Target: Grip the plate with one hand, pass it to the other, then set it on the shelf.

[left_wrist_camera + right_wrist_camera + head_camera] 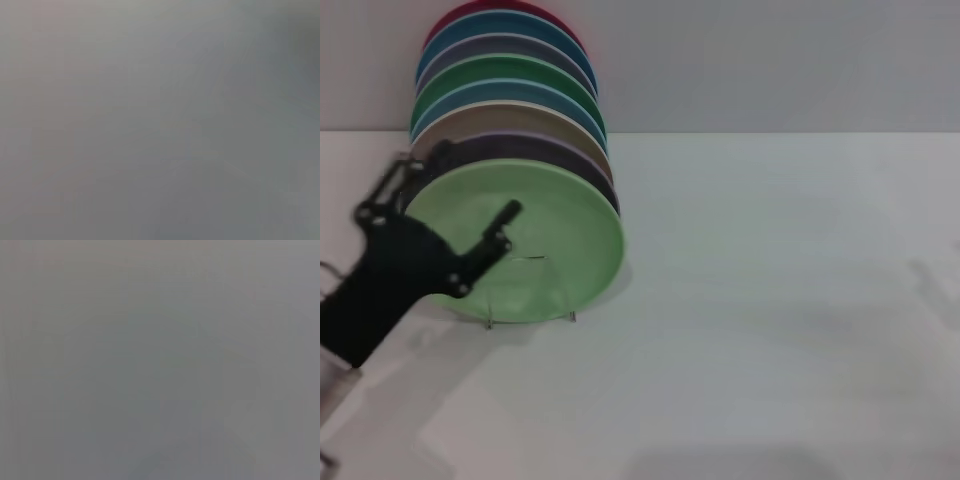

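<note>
Left gripper at the racked plates

The left gripper [470, 215], fingers spread apart, reached across the left edge of the light green plate [545, 250], one fingertip over its face. That plate stood upright at the front of a row of coloured plates [510, 90] in the rack [530, 318] on the white table [770, 300]. Both wrist views showed nothing distinct.

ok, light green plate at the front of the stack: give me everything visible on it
The plate is round, shallow and matte mint green, plain with a low rim. It stands nearly upright, face toward the camera, as the frontmost of a row of coloured plates, propped on a thin rack at the table's left rear. The left gripper, open, straddles its left edge; actual contact can't be confirmed. Both wrist views show nothing usable.
</note>
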Controlling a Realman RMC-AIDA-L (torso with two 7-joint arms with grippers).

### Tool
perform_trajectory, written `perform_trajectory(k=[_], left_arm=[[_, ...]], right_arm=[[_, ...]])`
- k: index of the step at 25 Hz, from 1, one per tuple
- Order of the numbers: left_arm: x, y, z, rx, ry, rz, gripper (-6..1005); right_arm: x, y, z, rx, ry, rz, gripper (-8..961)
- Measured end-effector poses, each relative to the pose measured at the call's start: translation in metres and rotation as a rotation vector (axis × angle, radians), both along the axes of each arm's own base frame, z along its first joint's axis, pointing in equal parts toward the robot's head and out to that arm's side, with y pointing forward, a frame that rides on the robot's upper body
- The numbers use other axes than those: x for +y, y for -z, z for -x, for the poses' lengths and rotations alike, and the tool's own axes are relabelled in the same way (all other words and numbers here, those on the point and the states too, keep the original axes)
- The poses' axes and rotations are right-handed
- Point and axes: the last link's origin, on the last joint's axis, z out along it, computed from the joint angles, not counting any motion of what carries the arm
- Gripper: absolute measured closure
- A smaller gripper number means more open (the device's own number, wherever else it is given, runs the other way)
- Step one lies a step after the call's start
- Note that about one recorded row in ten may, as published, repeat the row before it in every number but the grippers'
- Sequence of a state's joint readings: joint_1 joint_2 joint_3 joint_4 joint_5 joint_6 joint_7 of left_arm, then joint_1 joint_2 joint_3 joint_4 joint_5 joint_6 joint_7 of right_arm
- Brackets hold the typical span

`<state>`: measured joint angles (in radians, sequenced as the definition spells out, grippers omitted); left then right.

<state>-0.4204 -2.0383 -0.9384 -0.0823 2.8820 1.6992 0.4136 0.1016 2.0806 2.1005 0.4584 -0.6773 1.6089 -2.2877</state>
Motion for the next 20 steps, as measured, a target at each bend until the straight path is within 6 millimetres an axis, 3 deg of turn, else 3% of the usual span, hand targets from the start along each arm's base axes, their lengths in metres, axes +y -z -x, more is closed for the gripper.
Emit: perform_trajectory(k=[5,12,15,20], left_arm=[[-0.011,-0.028,0.01,-0.219,-0.116,-0.192,214],[-0.018,-0.068,0.06,-0.575,-0.367,-0.24,214],[-0.021,-0.073,0.076,-0.6,-0.447,-0.267,214],[-0.028,-0.071,0.085,-0.587,-0.489,-0.268,214]], right_arm=[[-0.004,0.007,-0.007,-0.154,0.055,-0.108,158],[-0.001,0.018,-0.023,-0.229,0.218,-0.241,158],[0.0,0.019,-0.025,-0.222,0.235,-0.238,158],[0.0,0.02,-0.026,-0.221,0.24,-0.232,158]])
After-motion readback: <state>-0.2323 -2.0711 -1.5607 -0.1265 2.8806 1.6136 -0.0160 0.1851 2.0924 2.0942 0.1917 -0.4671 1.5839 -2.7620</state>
